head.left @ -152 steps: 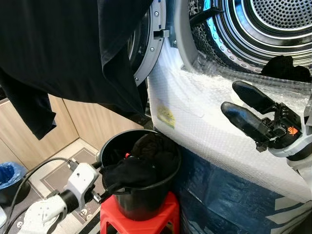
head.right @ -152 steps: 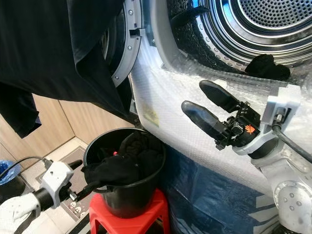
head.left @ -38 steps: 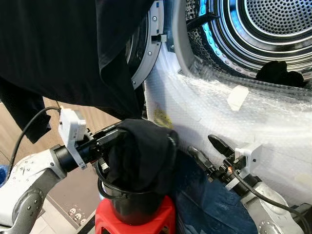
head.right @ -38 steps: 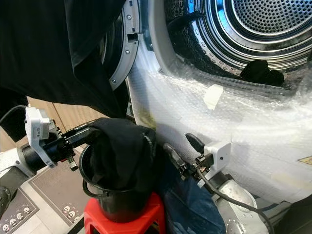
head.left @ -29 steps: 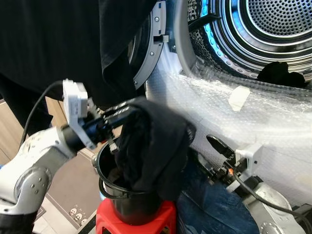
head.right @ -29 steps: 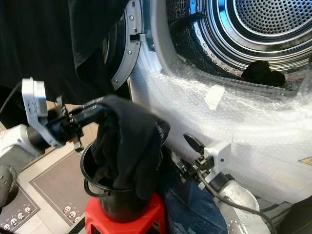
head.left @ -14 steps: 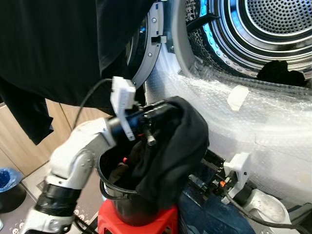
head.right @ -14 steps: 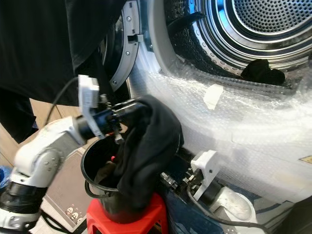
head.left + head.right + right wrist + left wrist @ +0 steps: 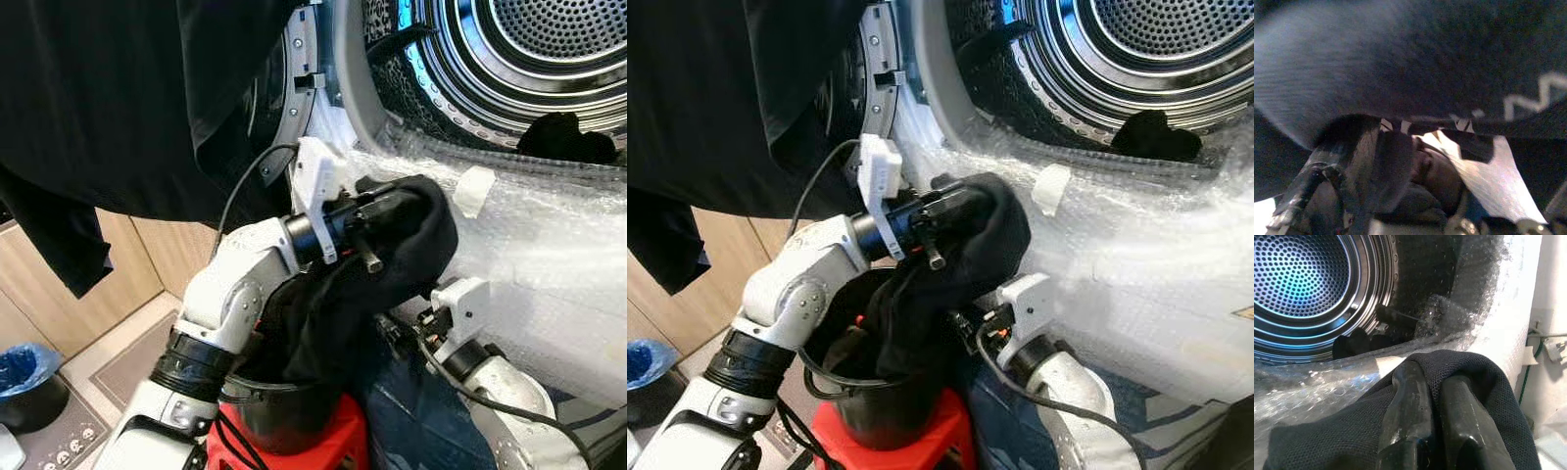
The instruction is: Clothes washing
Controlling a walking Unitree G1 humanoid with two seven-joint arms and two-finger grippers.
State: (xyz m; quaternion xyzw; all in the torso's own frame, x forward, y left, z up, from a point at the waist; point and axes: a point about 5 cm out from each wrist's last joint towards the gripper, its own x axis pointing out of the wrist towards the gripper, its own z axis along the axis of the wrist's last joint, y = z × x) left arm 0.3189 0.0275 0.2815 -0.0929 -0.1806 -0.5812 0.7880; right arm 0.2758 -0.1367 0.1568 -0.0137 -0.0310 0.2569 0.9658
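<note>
My left gripper (image 9: 397, 208) is shut on a black garment (image 9: 377, 279), holding it up against the bubble-wrapped sill just below the washer's drum opening (image 9: 549, 44). The garment's tail hangs down into the black bucket (image 9: 279, 416) on a red stool (image 9: 294, 452). In the left wrist view the two fingers (image 9: 1409, 396) lie close together with black cloth (image 9: 1352, 435) wrapped around them, and the perforated drum (image 9: 1300, 281) is ahead. Another dark item (image 9: 568, 137) lies at the drum's lip. My right gripper (image 9: 390, 333) sits low, tucked under the hanging garment.
A large black cloth (image 9: 108, 108) drapes over the open washer door (image 9: 294, 108) at upper left. Bubble wrap (image 9: 558, 264) covers the washer's front. Blue fabric (image 9: 411, 431) lies beside the stool. A blue bin (image 9: 24, 367) stands on the floor by wooden cabinets (image 9: 118, 264).
My left arm has lifted the black garment out of the bucket and carried it up and right toward the drum opening. The right arm has shifted left beneath it.
</note>
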